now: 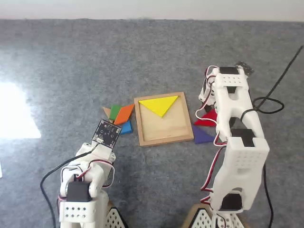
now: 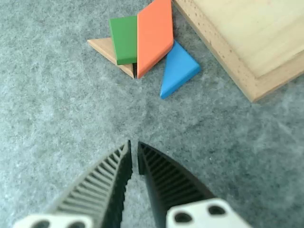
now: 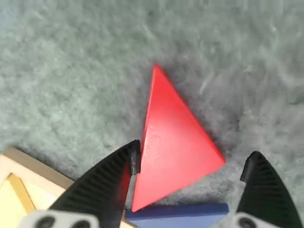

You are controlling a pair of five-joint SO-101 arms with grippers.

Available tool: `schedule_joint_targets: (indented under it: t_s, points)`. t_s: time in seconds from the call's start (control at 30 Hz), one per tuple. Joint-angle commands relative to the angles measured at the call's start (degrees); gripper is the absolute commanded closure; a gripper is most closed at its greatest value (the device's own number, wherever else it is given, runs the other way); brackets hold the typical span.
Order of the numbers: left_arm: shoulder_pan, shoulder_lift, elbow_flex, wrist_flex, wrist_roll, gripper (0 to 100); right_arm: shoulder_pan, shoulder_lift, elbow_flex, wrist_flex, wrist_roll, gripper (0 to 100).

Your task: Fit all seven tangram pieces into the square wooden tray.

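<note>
smooth red triangle between spread ribbed fingers

1. Left arm: sits low at the near-left of the table, short reach, wrist pitched forward and down.
2. Left claw: fingers nearly closed, nothing between them, tips aimed at the table.
3. Right arm: stretched well forward on the right side, links nearly in line.
4. Right claw: fingers spread wide, pointing down, low over the table.
</note>
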Motion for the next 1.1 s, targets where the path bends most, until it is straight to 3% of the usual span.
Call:
schedule_joint_targets:
  t_s: [0.0, 0.43, 0.63, 1.0, 1.07]
  points:
    - [-0.3, 0.4, -0.5, 0.4, 0.4, 98, 0.0, 1.9, -1.5, -1.1, 1.4, 67.0]
    - [-0.3, 0.4, -0.5, 0.4, 0.4, 98, 0.0, 6.5, -4.7, -0.8, 1.4, 67.1]
    - [-0.3, 0.4, -0.5, 0.4, 0.4, 98, 0.0, 6.2, -4.7, -0.6, 1.8, 78.9]
    - [-0.3, 0.4, -0.5, 0.4, 0.4, 98, -0.4, 6.2, -6.9, 3.6, 4.4, 76.0]
    - [-0.3, 0.4, -0.5, 0.4, 0.4, 98, -0.5, 6.2, -8.0, 6.3, 6.5, 70.9]
